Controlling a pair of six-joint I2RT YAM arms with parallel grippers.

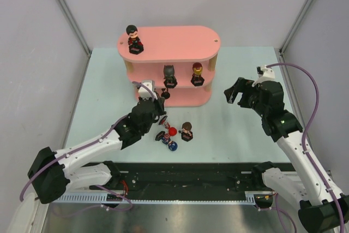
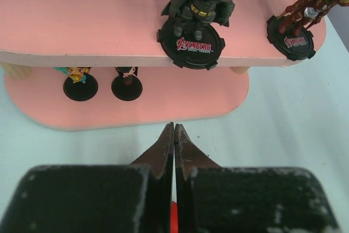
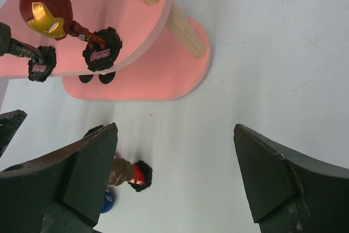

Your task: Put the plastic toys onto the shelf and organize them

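Note:
The pink shelf (image 1: 180, 39) stands at the back centre. A dark-haired toy (image 1: 132, 39) is on its top board. A black-headed toy (image 2: 199, 4) and a red-gold one (image 2: 305, 9) stand on the middle board. Two more black bases (image 2: 80, 85) sit on the bottom board, their heads hidden. On the table lie a red-headed toy (image 1: 171, 131), a blue one (image 1: 172, 145) and a brown-haired one (image 3: 128, 173). My left gripper (image 2: 174, 129) is shut just before the shelf's bottom board, holding nothing; a red sliver shows behind its fingers. My right gripper (image 3: 174, 178) hangs open, right of the shelf.
The pale table (image 1: 240, 135) is walled by grey panels left, right and behind. A black rail (image 1: 185, 181) with both arm bases runs along the near edge. A light wooden post (image 3: 182, 25) carries the shelf's right end.

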